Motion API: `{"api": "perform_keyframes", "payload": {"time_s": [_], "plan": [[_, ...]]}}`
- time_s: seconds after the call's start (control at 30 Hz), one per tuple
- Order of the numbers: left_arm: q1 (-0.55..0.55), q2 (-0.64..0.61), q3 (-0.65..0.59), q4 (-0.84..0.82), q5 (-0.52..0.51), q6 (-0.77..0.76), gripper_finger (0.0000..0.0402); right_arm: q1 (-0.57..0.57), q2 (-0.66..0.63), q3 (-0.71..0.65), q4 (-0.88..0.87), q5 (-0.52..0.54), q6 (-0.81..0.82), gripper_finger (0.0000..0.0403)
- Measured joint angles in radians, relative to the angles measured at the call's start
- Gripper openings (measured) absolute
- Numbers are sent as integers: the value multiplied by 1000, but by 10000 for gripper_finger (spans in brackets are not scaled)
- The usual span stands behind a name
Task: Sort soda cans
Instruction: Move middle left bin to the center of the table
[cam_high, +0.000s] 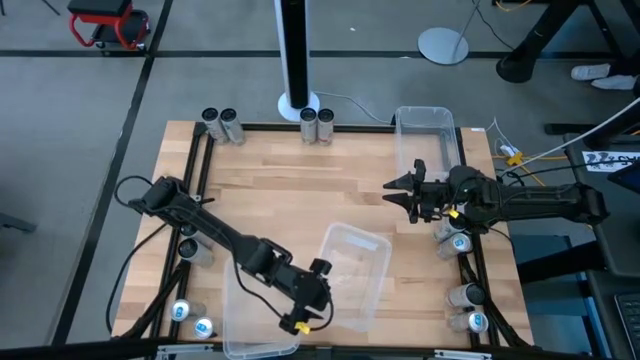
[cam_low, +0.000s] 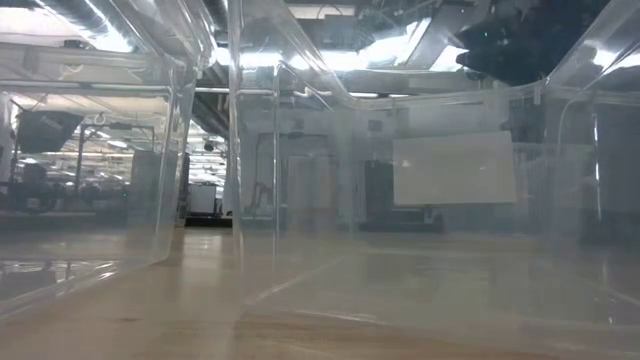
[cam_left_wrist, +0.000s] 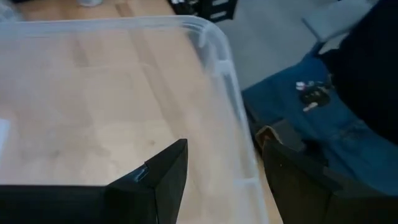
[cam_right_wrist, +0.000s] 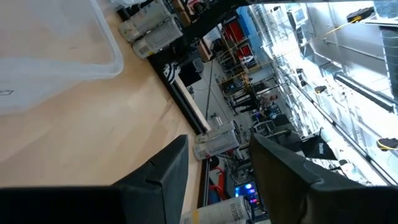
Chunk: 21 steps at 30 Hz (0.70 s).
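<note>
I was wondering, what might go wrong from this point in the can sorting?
1. The left end effector hovers above a clear bin at the table's front edge; a bump might tip it or push it off.
2. The soda cans stand in small groups at the table's edges, so a nudge could knock one off.
3. The right end effector hovers open beside the far bin and could bump it.

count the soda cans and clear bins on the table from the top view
soda cans: 12, in pairs round the table edges, one left-side pair partly hidden
clear plastic bins: 3
total: 15
</note>
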Motion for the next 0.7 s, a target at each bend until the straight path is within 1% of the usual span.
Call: {"api": "perform_keyframes", "payload": {"time_s": [0.07,0.47,0.7], "plan": [[0,4,0,11,17,4,198,0,0,0,-3,0,0,172],[21,20,-14,5,19,4,198,0,0,0,-2,3,0,172],[40,43,-13,37,35,28,198,0,0,0,-5,4,0,172]]}}
